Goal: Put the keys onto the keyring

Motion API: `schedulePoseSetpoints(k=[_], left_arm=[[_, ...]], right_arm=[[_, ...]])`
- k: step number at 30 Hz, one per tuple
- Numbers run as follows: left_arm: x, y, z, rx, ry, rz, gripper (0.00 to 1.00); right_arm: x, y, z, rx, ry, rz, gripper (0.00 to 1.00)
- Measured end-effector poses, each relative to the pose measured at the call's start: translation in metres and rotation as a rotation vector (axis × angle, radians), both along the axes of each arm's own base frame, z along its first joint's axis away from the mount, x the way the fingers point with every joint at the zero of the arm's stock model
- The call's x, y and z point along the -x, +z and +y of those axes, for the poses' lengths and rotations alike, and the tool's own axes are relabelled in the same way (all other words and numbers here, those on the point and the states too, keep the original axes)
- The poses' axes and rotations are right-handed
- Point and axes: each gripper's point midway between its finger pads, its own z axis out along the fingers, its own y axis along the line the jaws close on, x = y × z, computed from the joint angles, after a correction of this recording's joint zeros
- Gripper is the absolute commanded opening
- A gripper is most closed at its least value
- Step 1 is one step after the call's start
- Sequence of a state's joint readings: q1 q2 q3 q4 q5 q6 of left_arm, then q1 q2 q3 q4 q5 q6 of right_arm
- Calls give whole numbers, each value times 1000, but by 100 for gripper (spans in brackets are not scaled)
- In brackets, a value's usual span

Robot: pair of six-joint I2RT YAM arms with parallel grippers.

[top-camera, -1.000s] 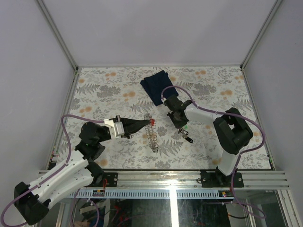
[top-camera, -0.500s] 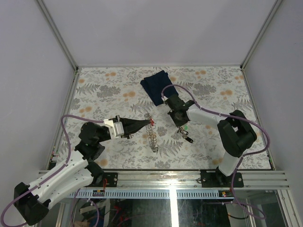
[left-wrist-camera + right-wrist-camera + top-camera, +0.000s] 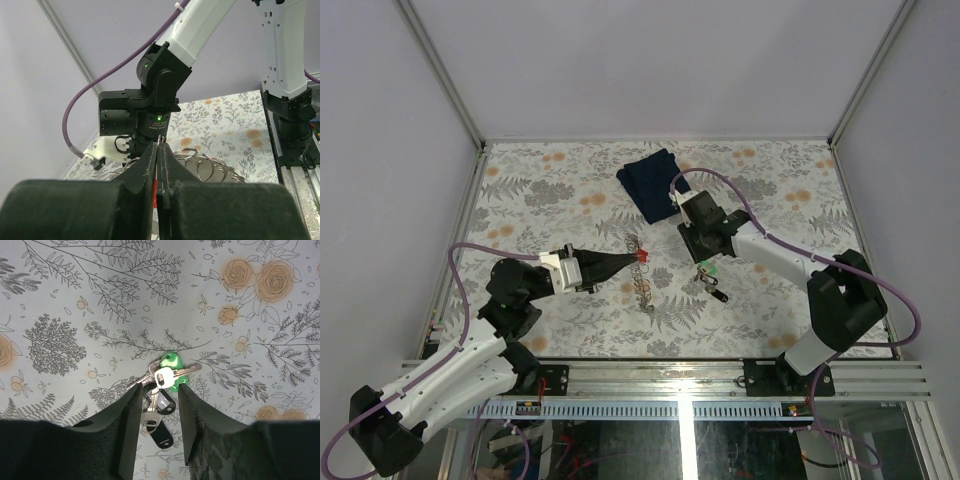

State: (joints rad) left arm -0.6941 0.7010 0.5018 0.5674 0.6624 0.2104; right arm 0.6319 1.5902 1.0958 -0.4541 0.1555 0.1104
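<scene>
Straddling half-hidden keys (image 3: 167, 376), right pincer (image 3: 160, 387) ajar; left pincer (image 3: 158, 150) clamped on red sliver (image 3: 155, 187).

Keys (image 3: 709, 279) just beside right hand (image 3: 703, 260)

The right end effector (image 3: 160, 386) partly hides the keys (image 3: 165, 375); the left end effector (image 3: 159, 147), the keyring's (image 3: 200, 162) near side.

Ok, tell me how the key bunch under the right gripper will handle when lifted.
Likely floppy: the keys fan out loosely from one joint, so grabbing one would leave the rest dangling. Probably slippery: thin, flat metal blades lying flush on the table.
</scene>
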Motion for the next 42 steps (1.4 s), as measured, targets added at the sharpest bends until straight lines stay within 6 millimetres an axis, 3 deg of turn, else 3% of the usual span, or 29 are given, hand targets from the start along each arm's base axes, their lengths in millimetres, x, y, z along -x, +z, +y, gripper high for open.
schedulePoseSetpoints(k=[14,30,34,40,42], left_arm=[[0,0,0,0,0,1,0],[0,0,0,-1,0,1,0],[0,0,0,-1,0,1,0],[1,1,1,1,0,-1,0],[1,0,1,0,0,0,0]], right_arm=[[7,-47,-2,62,-65,132,38],[4,-58,-2,76,-87,141,32],[3,-59,-2,81,-89,142,25],[2,-61,-5,96,-96,136,2],[2,-61,-6,101,-94,133,0]])
